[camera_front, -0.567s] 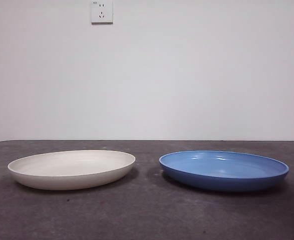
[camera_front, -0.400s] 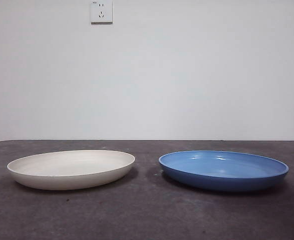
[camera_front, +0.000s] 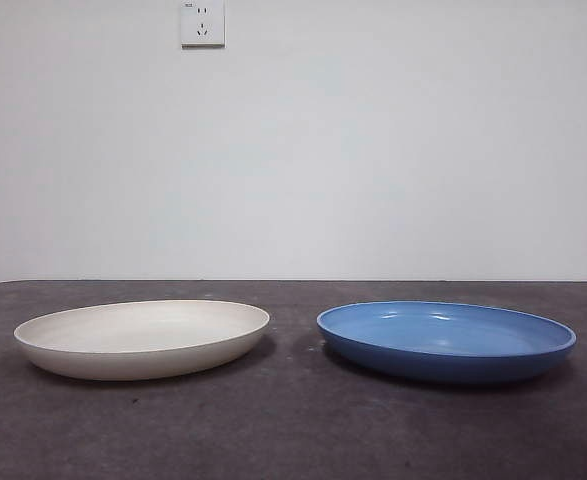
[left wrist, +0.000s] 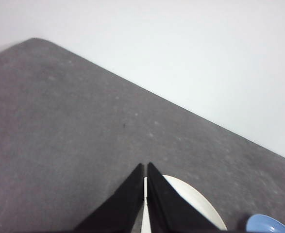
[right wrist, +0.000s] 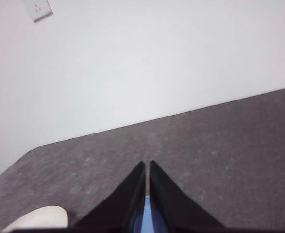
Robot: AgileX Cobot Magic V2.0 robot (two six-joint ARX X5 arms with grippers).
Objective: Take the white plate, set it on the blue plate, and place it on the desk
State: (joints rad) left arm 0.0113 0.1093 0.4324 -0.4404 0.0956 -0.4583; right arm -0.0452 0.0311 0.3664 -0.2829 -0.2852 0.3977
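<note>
White plate (camera_front: pixel 142 338) seen flat on counter (camera_front: pixel 293 430), left side. Blue plate (camera_front: pixel 447 340) seen flat at right, apart from white plate. Both plates untouched. Left tool (left wrist: pixel 145 171) held above counter near white plate, jaws pressed together, nothing gripped. Right tool (right wrist: pixel 146 167) held above blue plate, jaws likewise closed, empty. Wall socket (camera_front: pixel 202 22) seen on far wall.

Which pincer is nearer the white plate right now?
Left. The left pincer, jaws shut, hangs over the white plate. The right pincer, also shut, is over the blue plate, with the white one off to its side.
</note>
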